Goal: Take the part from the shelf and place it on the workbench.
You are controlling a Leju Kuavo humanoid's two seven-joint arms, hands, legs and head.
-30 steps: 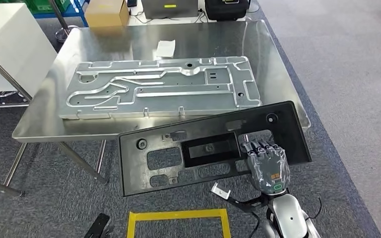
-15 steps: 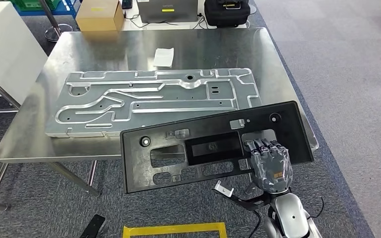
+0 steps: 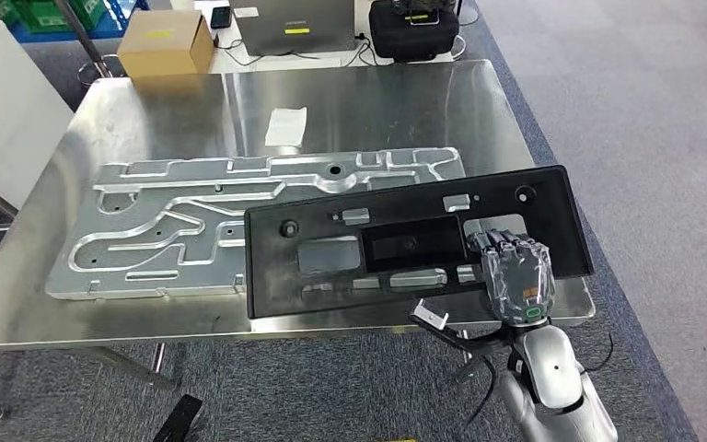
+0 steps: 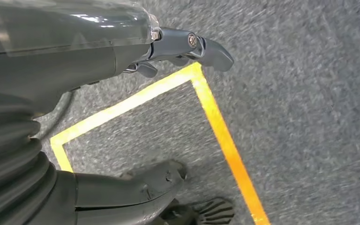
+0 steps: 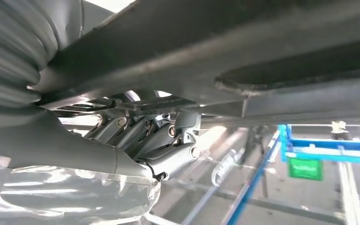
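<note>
Black plastic, long and flat: the part point(image 3: 414, 241) sits lower centre in the head view, gripped by the right hand point(image 3: 514, 281) near its right end, fingers curled through a cut-out and clamped on the panel. Holding it at one end likely leaves the far end free to sag or swing, so it hangs over the bench point(image 3: 350, 101) rather than lying on it, as far as I can judge. Its left half overlaps the grey plate point(image 3: 193, 226) that covers much of the bench's left and middle. Bare steel shows at upper right and along the near edge, the likelier room for setting down. In the left wrist view the left hand point(image 4: 122, 117) hangs over carpet, fingers apart, holding nothing.
</note>
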